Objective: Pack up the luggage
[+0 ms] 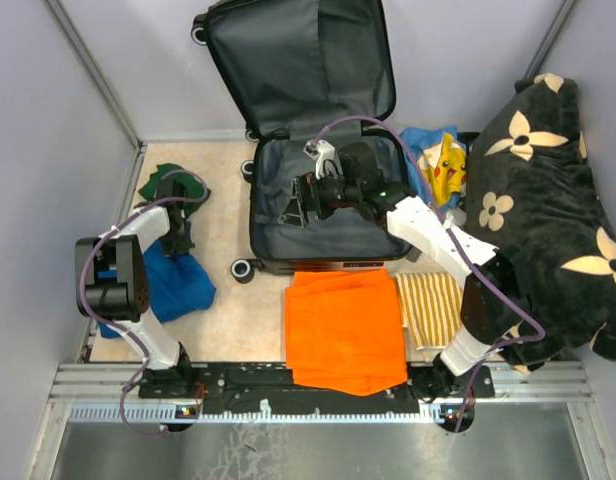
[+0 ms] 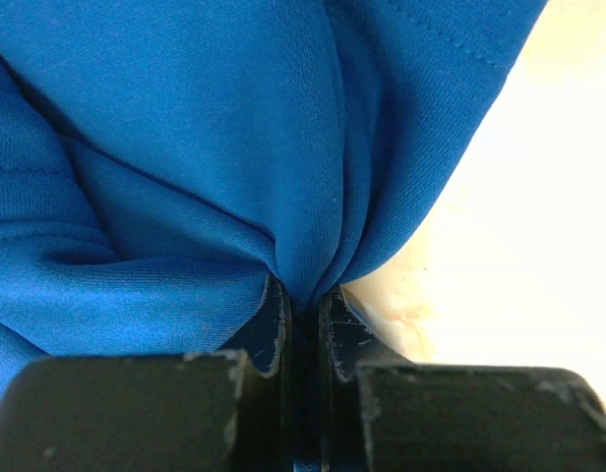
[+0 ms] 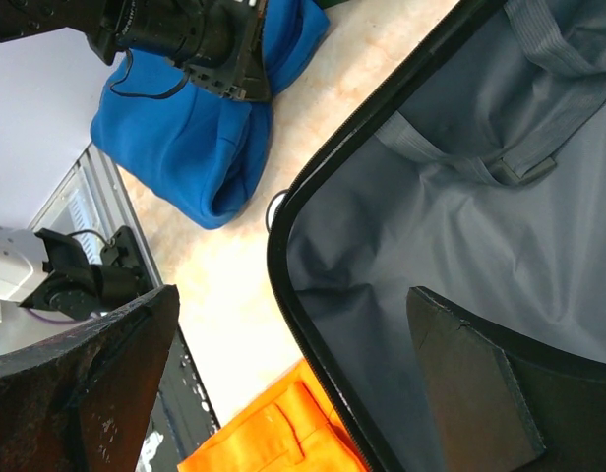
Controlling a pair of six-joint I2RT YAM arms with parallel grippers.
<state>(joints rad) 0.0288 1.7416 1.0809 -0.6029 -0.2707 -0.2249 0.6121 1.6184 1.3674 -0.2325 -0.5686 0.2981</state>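
The left gripper [image 2: 303, 300] is pinched tight on a fold of the blue garment [image 2: 185, 147], the cloth bunching up between its 2 fingers and the rest of it heaped on the bench [image 1: 223, 215] on the gripper's near side. A green garment [image 1: 166, 182] lies just beyond it on the far side. What matters for the next move is that the luggage [image 1: 318, 240] lies to the right of this gripper, across a strip of bare bench. It sits open with its long axis running away from the arm bases and its lid tipped up at the far end. I'd say the blue cloth has to be lifted high enough to clear the raised black left rim before it swings right. The room over that strip looks open, with only a wheel poking out at the near corner. The right gripper [image 3: 293, 295] hangs over the grey lining inside the shell, fingers spread wide and holding nothing. It is the nearer of the 2 arms to the luggage, and to my eye it crowds the space where the blue garment would land. An orange garment [image 1: 343, 330] lies just beside the near rim, below the right gripper, with a striped cloth [image 1: 431, 308] to its right. The flower-patterned cushion [image 1: 548, 200] fills the far right.
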